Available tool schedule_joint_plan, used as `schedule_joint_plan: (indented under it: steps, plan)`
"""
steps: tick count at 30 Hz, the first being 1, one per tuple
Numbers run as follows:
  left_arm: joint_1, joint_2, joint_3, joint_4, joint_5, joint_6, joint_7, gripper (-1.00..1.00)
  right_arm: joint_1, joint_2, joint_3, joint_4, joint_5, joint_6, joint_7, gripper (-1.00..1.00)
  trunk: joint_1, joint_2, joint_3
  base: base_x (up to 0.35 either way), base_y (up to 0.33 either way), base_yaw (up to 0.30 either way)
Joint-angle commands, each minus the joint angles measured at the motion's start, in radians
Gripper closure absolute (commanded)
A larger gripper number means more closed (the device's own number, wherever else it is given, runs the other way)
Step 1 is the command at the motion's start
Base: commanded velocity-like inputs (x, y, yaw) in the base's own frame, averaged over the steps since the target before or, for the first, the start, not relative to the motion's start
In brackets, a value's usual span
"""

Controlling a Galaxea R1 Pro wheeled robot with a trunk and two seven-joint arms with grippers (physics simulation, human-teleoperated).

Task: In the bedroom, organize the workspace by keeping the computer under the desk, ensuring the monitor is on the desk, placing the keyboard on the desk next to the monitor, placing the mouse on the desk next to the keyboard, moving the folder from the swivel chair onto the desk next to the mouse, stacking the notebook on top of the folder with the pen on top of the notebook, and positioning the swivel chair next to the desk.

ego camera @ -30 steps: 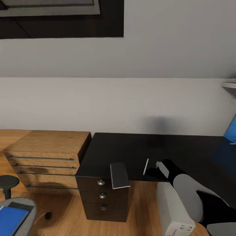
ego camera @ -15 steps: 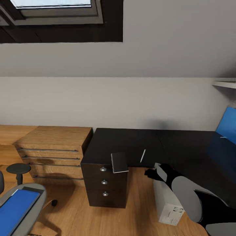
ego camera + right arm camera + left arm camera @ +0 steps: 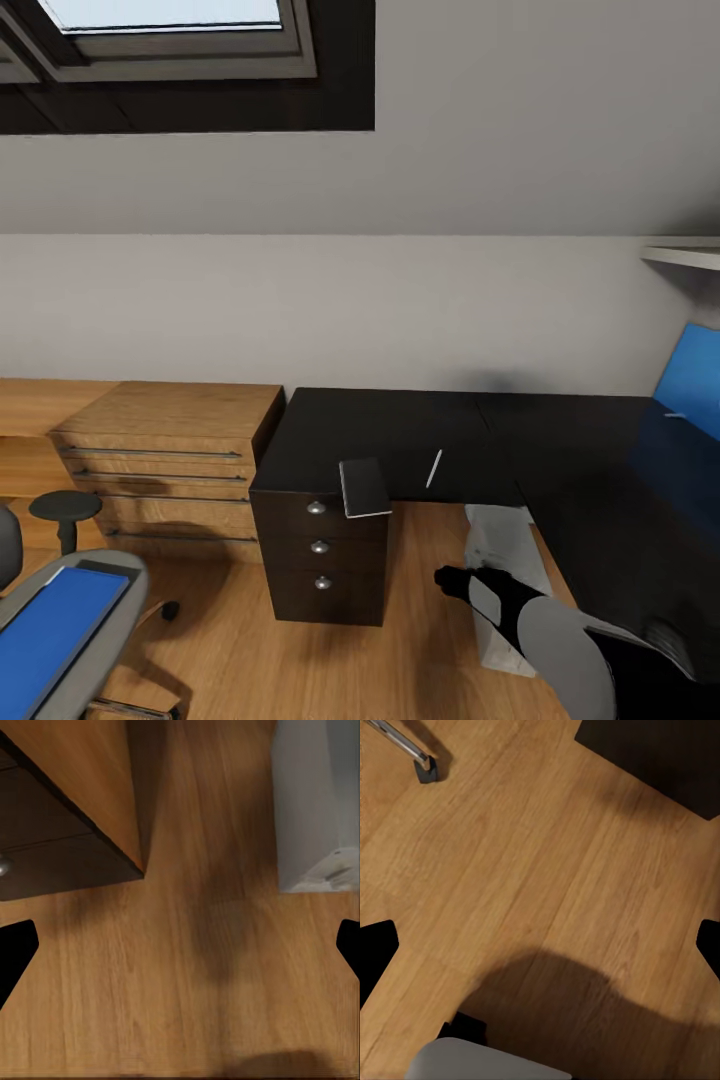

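Now the right gripper [image 3: 447,579] is dropping back off the desk [image 3: 420,435], jaws wide, empty; notebook [image 3: 364,487] overhanging the front edge, pen [image 3: 434,468] beside it, folder [image 3: 50,630] waiting on the chair [image 3: 95,640].

Right arm reaches in from five o'clock toward ten, wrist low; right gripper [image 3: 452,580] fingertips spread wide. Left gripper [image 3: 540,945] fingers wide apart too.

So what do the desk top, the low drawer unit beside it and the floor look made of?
The desk top looks like smooth black laminate or painted board, with a faint sheen. The drawer unit seems light wood or veneer: grain shows, with slim metal handles. The floor looks like wood planks with visible grain.
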Motion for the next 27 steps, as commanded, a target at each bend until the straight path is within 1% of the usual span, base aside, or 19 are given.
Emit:
schedule_joint_plan:
  steps: [1, 2, 3, 4, 6, 9, 14, 15, 20, 26, 27]
  plan:
    - [-0.001, 0.001, -0.008, 0.001, 0.011, -0.004, -0.002, -1.0, 0.015, 0.001, -0.004, 0.002, 0.012, -0.019, -0.004, -1.0, 0.0, -0.001, -0.001, -0.009, 0.0, 0.0]
    - [-0.001, 0.001, -0.008, 0.001, 0.011, -0.004, -0.002, -1.0, 0.031, 0.003, -0.004, 0.004, 0.023, -0.042, -0.004, -1.0, 0.0, -0.001, -0.001, -0.007, 0.0, 0.0]
    - [-0.001, 0.001, -0.007, 0.001, 0.011, -0.004, -0.002, -1.0, 0.06, 0.006, -0.004, 0.005, 0.045, -0.091, -0.004, -1.0, 0.0, -0.001, -0.001, -0.005, 0.0, 0.0]
    - [-0.001, 0.002, -0.007, 0.002, 0.012, -0.004, -0.002, -1.0, 0.073, 0.008, -0.004, 0.006, 0.056, -0.114, -0.004, -1.0, 0.0, -0.001, -0.001, -0.004, 0.0, 0.0]
    - [-0.001, 0.002, -0.007, 0.002, 0.012, -0.004, -0.002, -1.0, 0.099, 0.012, -0.004, 0.007, 0.074, -0.153, -0.004, -1.0, 0.0, -0.001, -0.001, -0.003, 0.0, 0.0]
    - [-0.001, 0.002, -0.006, 0.002, 0.013, -0.005, -0.001, -1.0, 0.132, 0.015, -0.004, 0.008, 0.088, -0.19, -0.004, -1.0, 0.0, -0.001, -0.001, -0.002, 0.0, 0.0]
    - [-0.001, 0.002, -0.004, 0.002, 0.016, -0.005, 0.0, -1.0, 0.191, 0.018, -0.005, 0.009, 0.098, -0.222, -0.004, -1.0, 0.0, -0.001, -0.001, 0.0, 0.0, 0.0]
    - [-0.001, 0.002, -0.004, 0.003, 0.017, -0.005, 0.0, -1.0, 0.219, 0.019, -0.004, 0.009, 0.1, -0.243, -0.004, -1.0, 0.0, -0.001, -0.001, 0.0, 0.0, 0.0]
    - [-0.001, 0.002, -0.005, 0.003, 0.017, -0.004, 0.0, -1.0, 0.253, 0.018, -0.005, 0.009, 0.102, -0.288, -0.003, -1.0, 0.0, -0.001, -0.001, 0.0, 0.0, 0.0]
    - [-0.001, 0.002, -0.004, 0.005, 0.018, -0.004, 0.0, -1.0, 0.284, 0.019, -0.005, 0.01, 0.101, -0.323, 0.002, -1.0, 0.0, -0.001, -0.001, 0.0, 0.0, 0.0]
    - [-0.001, 0.002, -0.003, 0.006, 0.019, -0.004, 0.0, -1.0, 0.311, 0.017, -0.005, 0.01, 0.097, -0.362, 0.003, -1.0, 0.0, -0.001, -0.001, 0.0, 0.0, 0.117]
